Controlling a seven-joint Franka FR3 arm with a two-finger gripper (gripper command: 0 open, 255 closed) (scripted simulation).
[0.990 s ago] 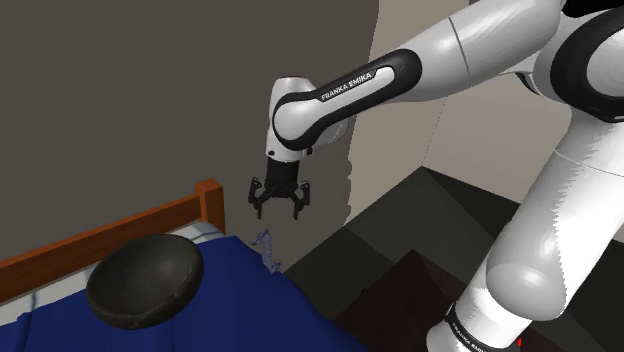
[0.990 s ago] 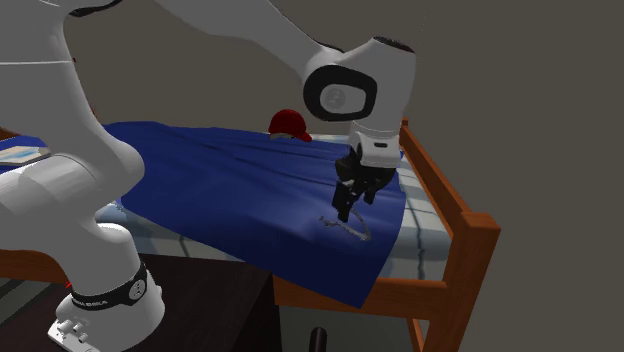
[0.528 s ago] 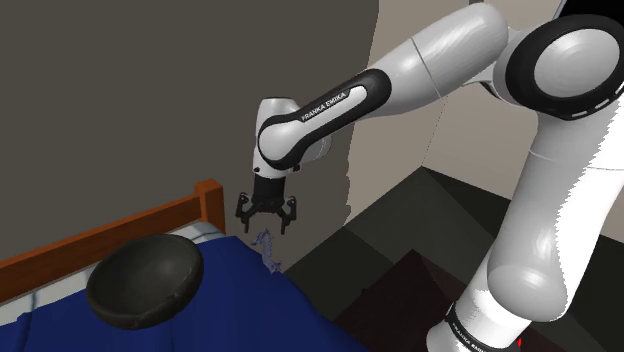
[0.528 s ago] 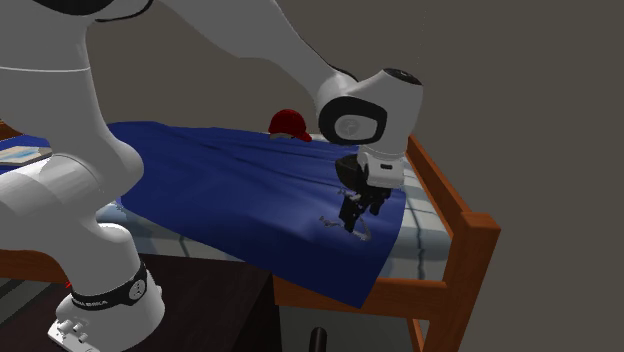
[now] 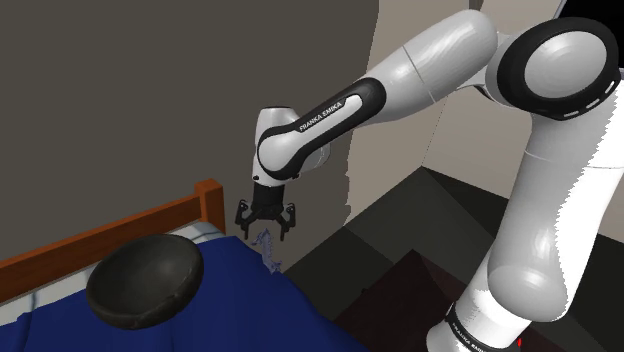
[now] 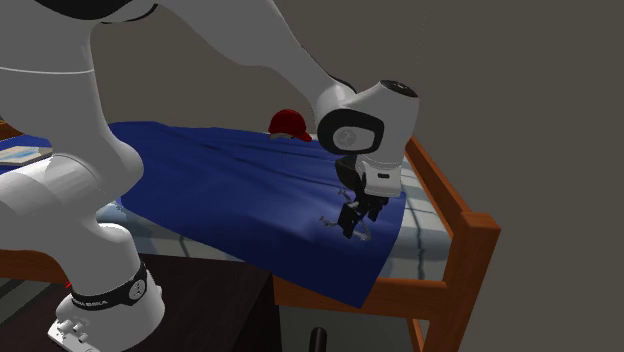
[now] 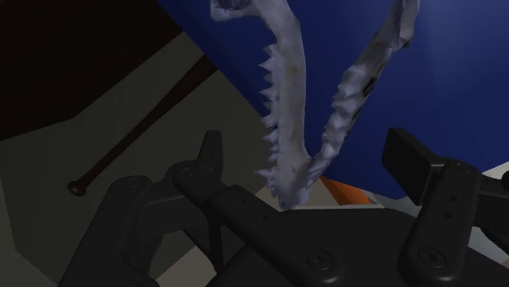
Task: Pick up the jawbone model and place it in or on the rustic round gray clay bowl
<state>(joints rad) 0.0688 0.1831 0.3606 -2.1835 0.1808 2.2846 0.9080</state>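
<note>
- In the shoulder view the end effector (image 5: 264, 213) has come lower and slightly toward the frame's left, and now hangs just above the jawbone model (image 5: 266, 244).
- Its fingers (image 7: 410, 157) are spread; in the wrist view they flank the narrow toothed end of the jawbone model without touching it.
- The jawbone model lies on the blue blanket (image 5: 255, 312) at the bed's corner, right of the dark round bowl (image 5: 145, 280) at lower left.
- Judgement: the approach is nearly complete; closing, lifting and carrying to the bowl remain.
</note>
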